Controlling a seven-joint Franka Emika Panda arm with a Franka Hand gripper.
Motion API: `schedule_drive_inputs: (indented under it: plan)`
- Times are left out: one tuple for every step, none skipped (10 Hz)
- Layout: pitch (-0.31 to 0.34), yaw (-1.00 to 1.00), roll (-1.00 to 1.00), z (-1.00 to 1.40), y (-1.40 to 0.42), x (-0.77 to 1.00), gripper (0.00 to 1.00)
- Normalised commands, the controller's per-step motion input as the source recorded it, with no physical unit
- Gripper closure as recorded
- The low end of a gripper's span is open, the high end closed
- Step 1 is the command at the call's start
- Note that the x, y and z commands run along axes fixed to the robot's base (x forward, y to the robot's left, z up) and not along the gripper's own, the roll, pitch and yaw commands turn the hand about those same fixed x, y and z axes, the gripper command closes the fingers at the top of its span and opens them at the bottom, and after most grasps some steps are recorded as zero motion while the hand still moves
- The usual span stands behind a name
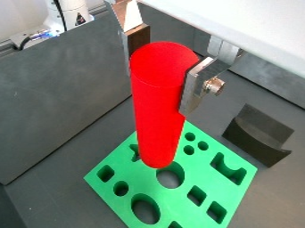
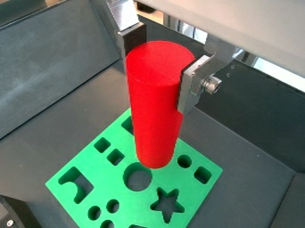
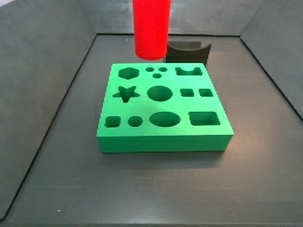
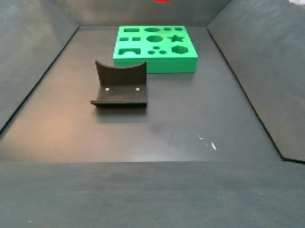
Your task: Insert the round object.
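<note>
A red cylinder (image 1: 155, 116) hangs upright in my gripper (image 1: 165, 67), which is shut on its upper part; it shows the same way in the other wrist view (image 2: 152, 116), with the gripper (image 2: 161, 67) above. Below it lies the green board (image 1: 119, 174) with several shaped cutouts. The cylinder's lower end is above the board, close to a round hole (image 2: 139, 178). In a side view the cylinder (image 3: 151, 27) hangs over the board's (image 3: 160, 133) far part, apart from it. The gripper itself is out of both side views.
The dark fixture (image 4: 119, 86) stands on the floor beside the board (image 4: 155, 61); it also shows in a side view (image 3: 190, 51) and a wrist view (image 1: 259, 134). Grey walls close in the floor on the sides.
</note>
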Motion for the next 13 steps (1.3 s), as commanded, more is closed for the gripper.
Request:
schedule_drive_inputs:
  plan:
    - [0.0,0.0,-0.03,-0.79,0.11,0.46,1.0]
    - [0.0,0.0,-0.08,-0.78,0.17,0.39,1.0]
    - [-0.01,0.0,-0.22,-0.73,0.19,0.12,1.0]
    - [-0.004,0.0,-0.21,-0.75,0.17,0.06,1.0]
    - [0.0,0.0,-0.15,-0.72,0.18,0.09,1.0]
    - [0.0,0.0,0.0,-0.53,0.2,0.11,1.0]
    - [0.029,0.0,0.01,-0.38,0.23,0.05,1.0]
    - [0.004,0.0,0.0,-0.35,0.17,0.01,1.0]
    - [0.0,0.0,-0.02,-0.38,0.08,0.0,1.0]
    - [0.0,0.0,-0.08,-0.41,0.1,0.06,1.0]
    - [0.006,0.0,0.0,-0.43,0.14,0.3,1.0]
    - [0.044,0.0,0.0,-0.4,0.22,0.32,1.0]
    - [0.019,0.0,0.0,-0.36,0.19,0.18,1.0]
